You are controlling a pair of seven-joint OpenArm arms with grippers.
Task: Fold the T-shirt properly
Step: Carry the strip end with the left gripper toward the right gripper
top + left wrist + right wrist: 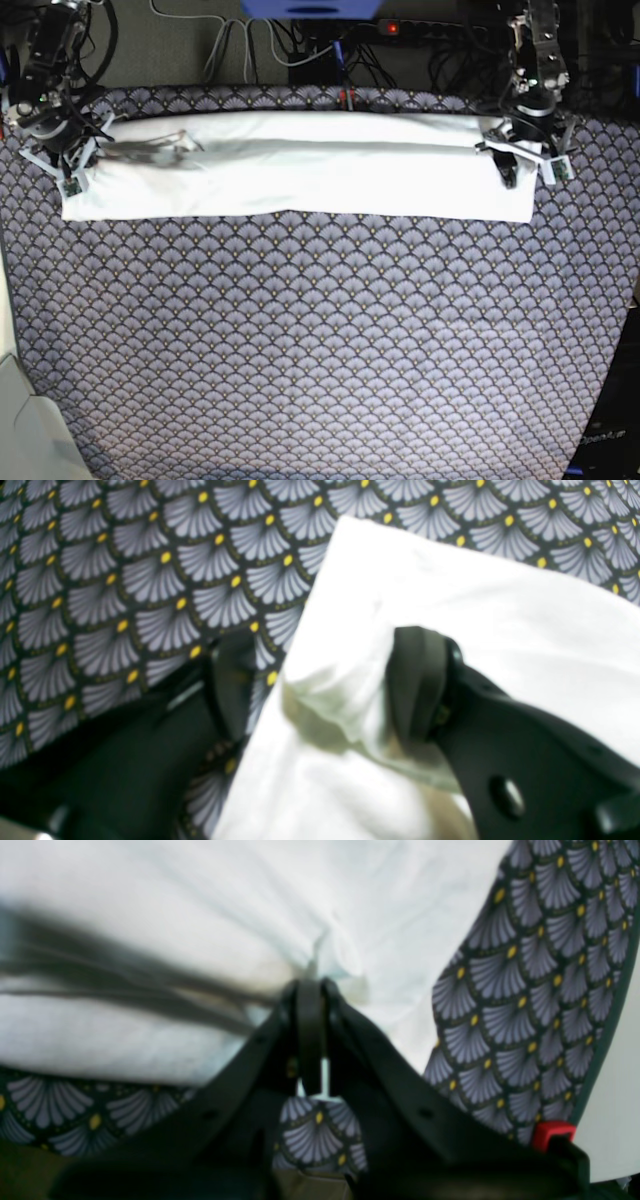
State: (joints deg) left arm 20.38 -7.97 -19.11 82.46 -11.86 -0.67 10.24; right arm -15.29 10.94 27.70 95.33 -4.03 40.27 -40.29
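Observation:
The T-shirt (pixel 300 165) lies as a long white band across the far side of the table, with no print showing. My right gripper (pixel 310 990) is shut on a pinch of its cloth (pixel 330 950) at the band's left end in the base view (pixel 72 165). My left gripper (pixel 325 680) is at the band's right end in the base view (pixel 520 165). It is open and straddles the shirt's edge (pixel 320 695). One finger (pixel 417 680) rests on the white cloth and the other (pixel 232 680) is over the tablecloth.
The table is covered by a dark tablecloth with a grey fan pattern (pixel 320 340). Cables and a power strip (pixel 440 30) lie behind the far edge. A pale surface (pixel 615 1110) borders the tablecloth beside my right gripper.

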